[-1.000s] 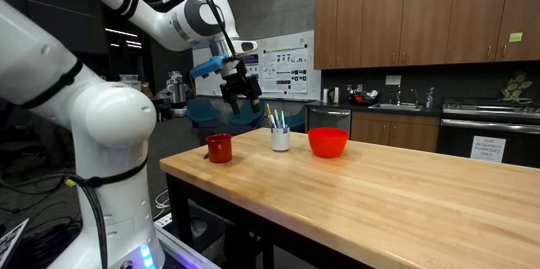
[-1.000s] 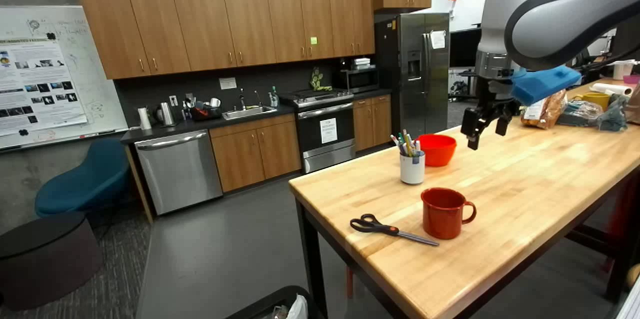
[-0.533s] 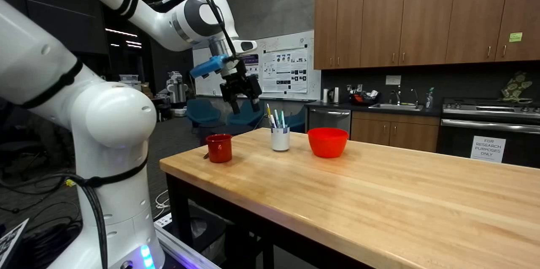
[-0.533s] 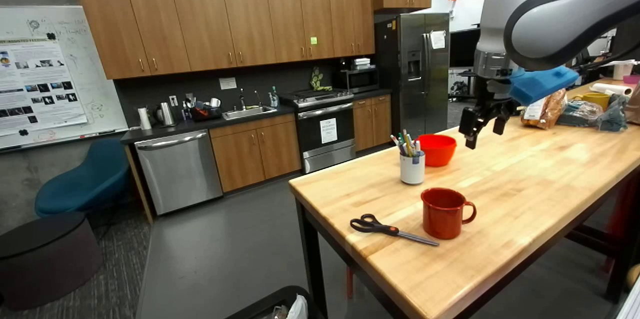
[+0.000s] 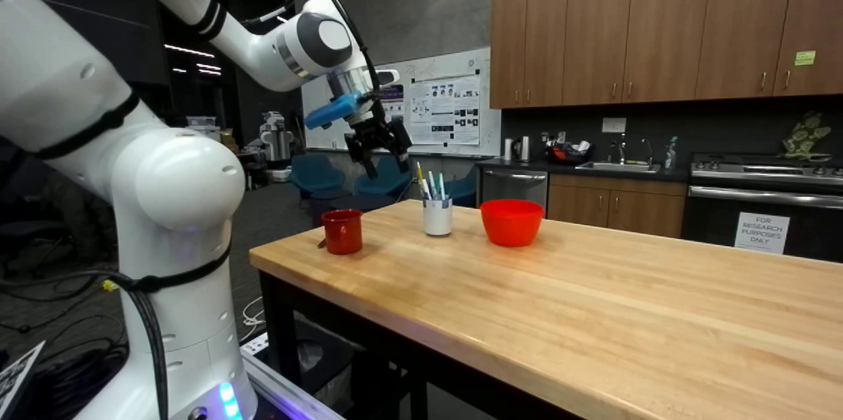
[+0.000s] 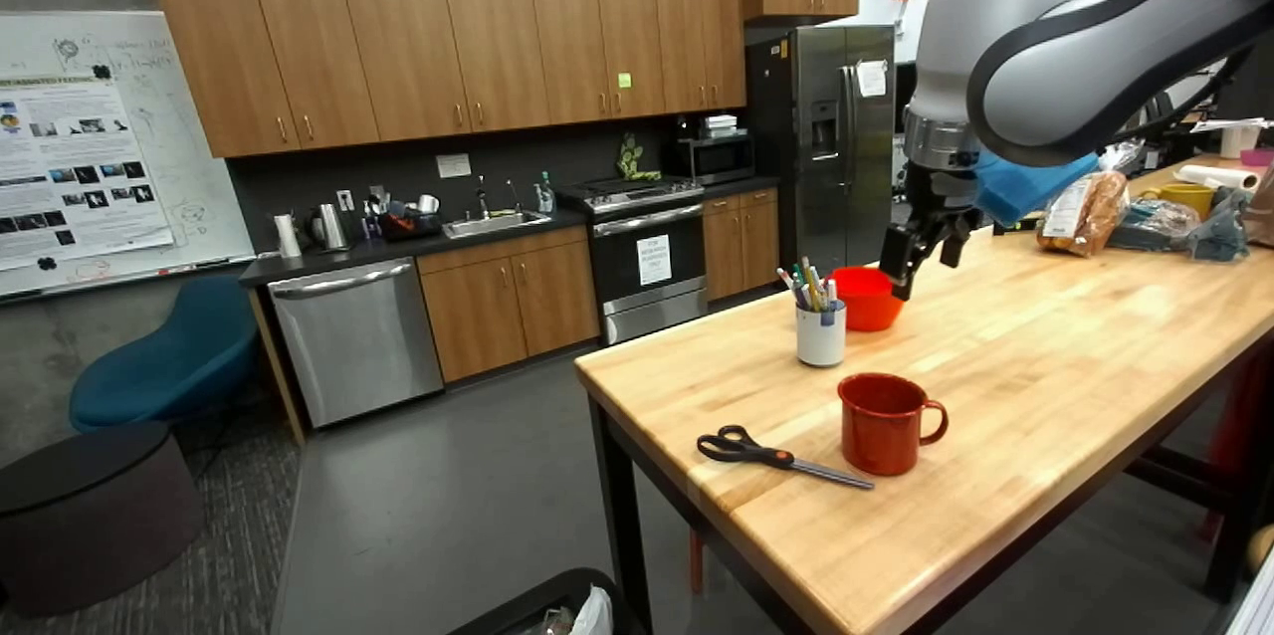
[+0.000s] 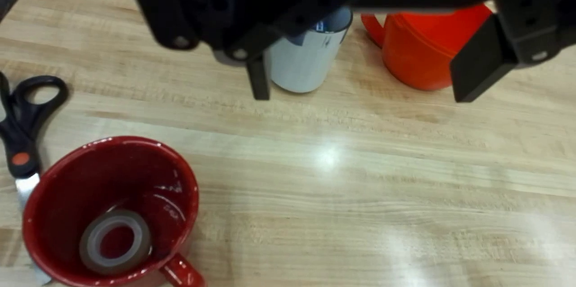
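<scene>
My gripper (image 7: 362,98) hangs above the table with its fingers wide apart and nothing between them; both exterior views also show it empty. Beyond the fingers in the wrist view stand a white cup (image 7: 301,66), holding pens and pencils (image 6: 811,287), and an orange-red bowl (image 7: 418,62) with a handle; the gripper body partly covers both. A dark red mug (image 6: 882,424) stands upright nearer the table's end. Inside it lies a pale ring (image 7: 92,242), perhaps a tape roll. Black-handled scissors (image 6: 746,449) lie beside the mug, their blades partly hidden behind it in the wrist view.
The wooden table (image 5: 560,315) has its near end edge close to the mug and scissors. Farther along it sit a bread bag (image 6: 1085,212), other bags and a yellow container (image 6: 1199,200). A bin (image 6: 557,605) stands on the floor by the table's end.
Over the last half second the arm has shifted, taking the gripper left in an exterior view, so it now overlaps the bowl's edge there. The jaws stay open. The table objects have not moved.
</scene>
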Action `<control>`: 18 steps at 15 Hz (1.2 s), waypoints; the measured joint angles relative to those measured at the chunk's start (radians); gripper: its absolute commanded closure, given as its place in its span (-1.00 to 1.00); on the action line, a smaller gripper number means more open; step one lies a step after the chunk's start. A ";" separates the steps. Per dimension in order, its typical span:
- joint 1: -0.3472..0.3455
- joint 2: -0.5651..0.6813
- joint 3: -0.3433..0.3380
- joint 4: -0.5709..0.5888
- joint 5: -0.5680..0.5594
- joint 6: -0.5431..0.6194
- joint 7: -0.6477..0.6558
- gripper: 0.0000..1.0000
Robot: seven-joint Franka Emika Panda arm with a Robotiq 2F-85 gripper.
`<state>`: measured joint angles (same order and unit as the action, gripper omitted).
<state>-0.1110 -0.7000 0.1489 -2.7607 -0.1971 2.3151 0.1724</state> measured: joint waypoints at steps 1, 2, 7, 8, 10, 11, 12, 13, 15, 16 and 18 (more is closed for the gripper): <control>0.000 0.025 0.009 0.009 -0.016 0.019 0.000 -1.00; 0.000 0.051 0.016 0.020 -0.034 0.037 0.000 -1.00; -0.002 0.188 0.022 0.103 -0.141 0.111 -0.005 -1.00; -0.003 0.214 0.022 0.123 -0.158 0.119 -0.006 -1.00; -0.004 0.266 0.019 0.163 -0.181 0.128 -0.009 -1.00; -0.004 0.292 0.017 0.181 -0.191 0.132 -0.009 -1.00; -0.004 0.317 0.016 0.197 -0.202 0.136 -0.009 -1.00; -0.004 0.342 0.014 0.213 -0.214 0.141 -0.009 -1.00; -0.004 0.390 0.011 0.242 -0.242 0.152 -0.008 -1.00; -0.004 0.414 0.008 0.258 -0.259 0.157 -0.007 -1.00; -0.004 0.458 -0.001 0.288 -0.285 0.163 -0.007 -0.48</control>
<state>-0.1154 -0.2425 0.1483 -2.4723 -0.4823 2.4782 0.1656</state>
